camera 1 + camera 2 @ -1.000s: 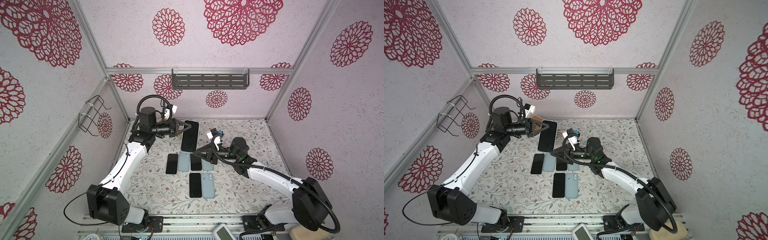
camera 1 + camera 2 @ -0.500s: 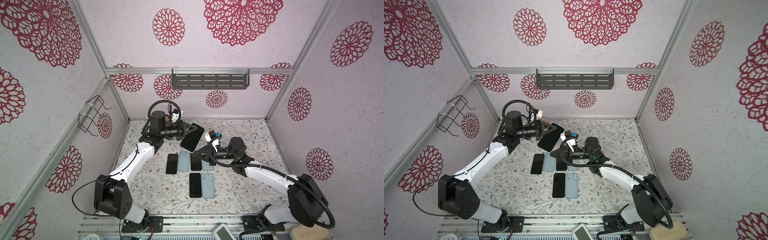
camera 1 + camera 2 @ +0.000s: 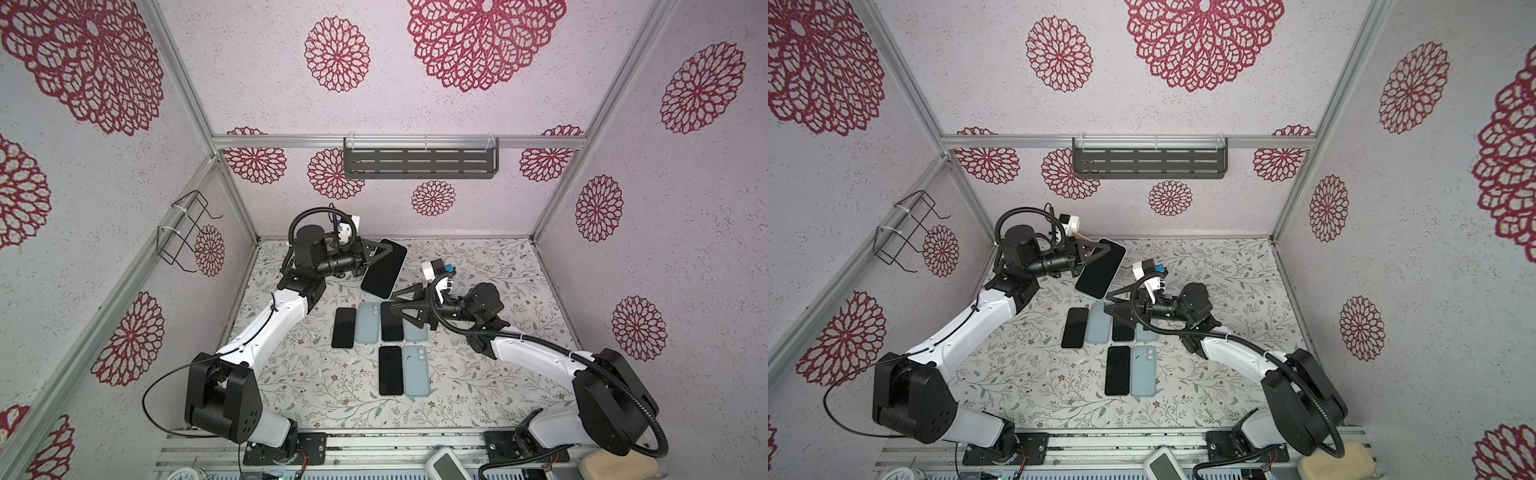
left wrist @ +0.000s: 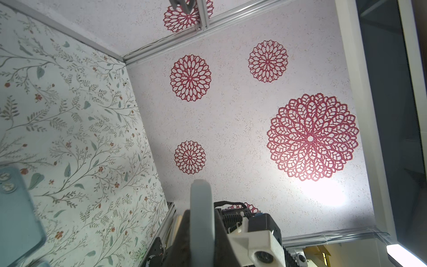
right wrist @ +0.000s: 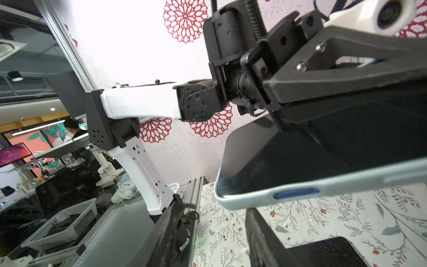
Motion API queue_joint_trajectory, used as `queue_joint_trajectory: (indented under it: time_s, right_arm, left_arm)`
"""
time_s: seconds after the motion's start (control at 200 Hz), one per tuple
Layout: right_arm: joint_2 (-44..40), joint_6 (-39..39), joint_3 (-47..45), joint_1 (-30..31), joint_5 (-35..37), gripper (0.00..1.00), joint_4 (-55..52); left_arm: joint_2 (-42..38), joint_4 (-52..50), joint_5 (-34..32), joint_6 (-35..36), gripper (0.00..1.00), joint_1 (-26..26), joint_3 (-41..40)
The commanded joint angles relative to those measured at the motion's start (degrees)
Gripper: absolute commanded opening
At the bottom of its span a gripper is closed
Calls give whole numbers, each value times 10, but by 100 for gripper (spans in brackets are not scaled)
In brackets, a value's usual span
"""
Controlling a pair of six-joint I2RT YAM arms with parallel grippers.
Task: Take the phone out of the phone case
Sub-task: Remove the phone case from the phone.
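Release by the right pincer: its fingers, closed a moment ago near the lower end of the phone, now stand apart just below it. The left pincer clamps the phone aloft over the desk, phone case not yet off. No writing is legible.

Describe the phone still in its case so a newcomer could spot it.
On the floral table, look behind the phones and cases lying flat in the middle. The left gripper is shut on the cased phone there. It alone is lifted and tilted, its dark screen framed by a pale blue rim.
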Motion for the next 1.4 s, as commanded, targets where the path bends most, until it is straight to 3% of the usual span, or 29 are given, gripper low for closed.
queue_joint_trajectory:
  time_s: [0.0, 0.36, 0.921, 1.186, 1.296, 1.396]
  right_arm:
    - [-4, 59, 14, -1, 7, 52, 123]
    - [42, 106, 51, 1, 3, 54, 146]
    - [49, 95, 50, 2, 9, 20, 147]
    - [45, 49, 58, 0, 28, 5, 107]
    - [52, 60, 72, -4, 21, 7, 104]
    - [59, 97, 66, -7, 18, 31, 152]
  left_arm:
    - [-14, 78, -5, -15, 0, -2, 9]
    - [-17, 93, -13, -15, 0, -14, 5]
    - [-6, 85, -27, -24, 0, -15, 13]
    - [-7, 11, -46, -2, 0, -31, 27]
    - [-15, -26, -60, 30, 0, -44, 31]
    - [-24, -18, -63, 28, 0, -41, 26]
